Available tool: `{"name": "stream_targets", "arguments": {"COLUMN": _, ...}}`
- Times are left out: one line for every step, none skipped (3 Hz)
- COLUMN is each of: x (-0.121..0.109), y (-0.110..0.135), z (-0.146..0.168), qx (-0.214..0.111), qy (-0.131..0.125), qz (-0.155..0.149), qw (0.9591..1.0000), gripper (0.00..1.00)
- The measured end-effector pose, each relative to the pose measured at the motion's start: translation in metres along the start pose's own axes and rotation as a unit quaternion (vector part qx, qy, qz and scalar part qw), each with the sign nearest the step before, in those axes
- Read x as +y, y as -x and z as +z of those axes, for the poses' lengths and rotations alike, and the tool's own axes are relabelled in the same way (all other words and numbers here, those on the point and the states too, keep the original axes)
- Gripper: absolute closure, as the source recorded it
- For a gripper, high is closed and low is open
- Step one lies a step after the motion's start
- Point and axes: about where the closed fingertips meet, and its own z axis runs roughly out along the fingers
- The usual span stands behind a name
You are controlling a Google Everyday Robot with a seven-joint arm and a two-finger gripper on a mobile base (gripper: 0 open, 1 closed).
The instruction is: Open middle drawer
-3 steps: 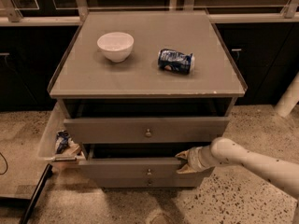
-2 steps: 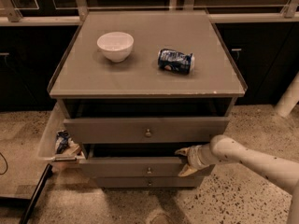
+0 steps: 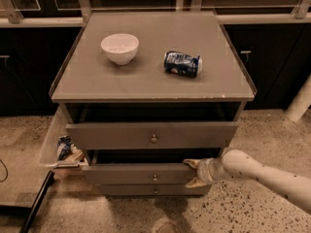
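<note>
With the gripper barely shifted, fingers apart astride the middle drawer's right end, the drawer stays only slightly ajar, pull unfinished.

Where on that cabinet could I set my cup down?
The cabinet top has bare patches: the front strip before the bowl and the can, the gap between them, and the back right corner behind the can. Lower down is crowded: the gripper sits at the right end of the middle drawer, and a cluttered bin sits at the left.
</note>
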Motion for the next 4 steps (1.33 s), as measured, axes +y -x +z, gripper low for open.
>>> {"name": "stream_targets", "arguments": {"x": 0.021, "y": 0.006, "z": -0.015, "qx": 0.003, "qy": -0.01, "qz": -0.008, "qw": 0.9999, "gripper": 0.65}}
{"name": "stream_targets", "arguments": {"x": 0.041, "y": 0.013, "z": -0.028, "qx": 0.008, "qy": -0.015, "qz": -0.018, "qw": 0.9997, "gripper": 0.88}}
{"name": "stream_targets", "arguments": {"x": 0.057, "y": 0.014, "z": -0.039, "qx": 0.014, "qy": -0.016, "qz": -0.02, "qw": 0.9996, "gripper": 0.86}}
{"name": "stream_targets", "arguments": {"x": 0.057, "y": 0.014, "z": -0.039, "qx": 0.014, "qy": -0.016, "qz": -0.02, "qw": 0.9996, "gripper": 0.62}}
